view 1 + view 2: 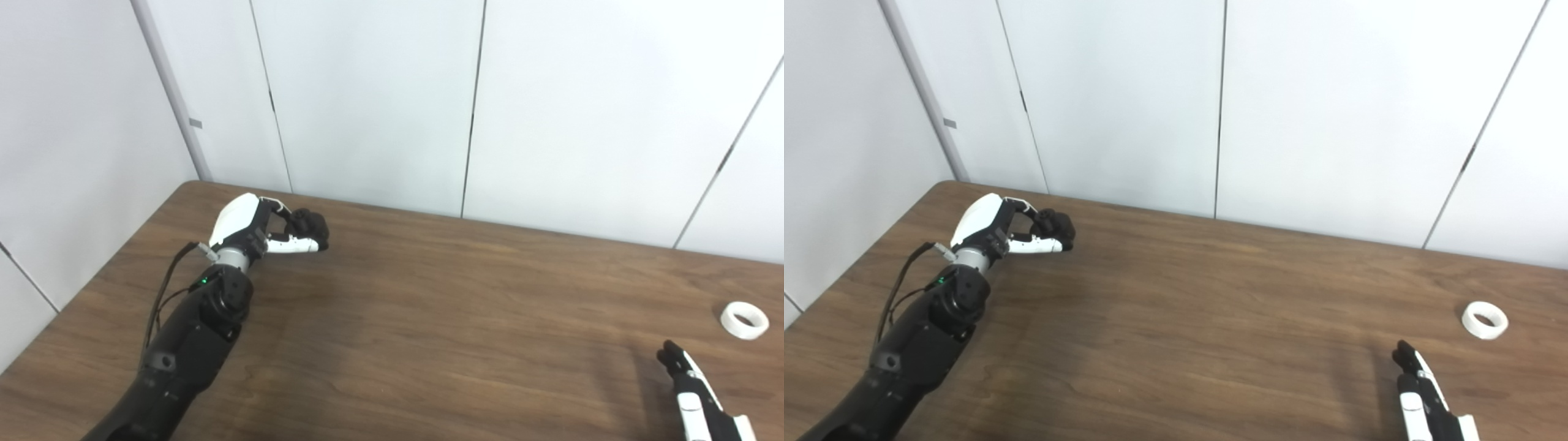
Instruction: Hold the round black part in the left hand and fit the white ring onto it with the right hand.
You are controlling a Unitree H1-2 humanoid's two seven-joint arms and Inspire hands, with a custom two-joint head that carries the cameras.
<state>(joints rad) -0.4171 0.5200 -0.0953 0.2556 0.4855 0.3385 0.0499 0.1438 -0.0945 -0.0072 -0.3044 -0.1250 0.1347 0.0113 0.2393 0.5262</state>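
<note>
My left hand point(269, 229) is at the far left of the wooden table point(429, 318), low over its surface. Its fingers and thumb are curled around a round black part point(311, 228); the black fingertips blend with it, so its shape is hard to make out. The white ring point(744, 320) lies flat on the table at the far right, also seen in the right eye view point(1485, 319). My right hand point(698, 392) enters at the bottom right, fingers stretched out and holding nothing, a short way in front and to the left of the ring. Much of it is cut off by the frame.
White wall panels point(380, 98) stand right behind the table's far edge and along its left side. A black cable point(160, 294) runs along my left forearm.
</note>
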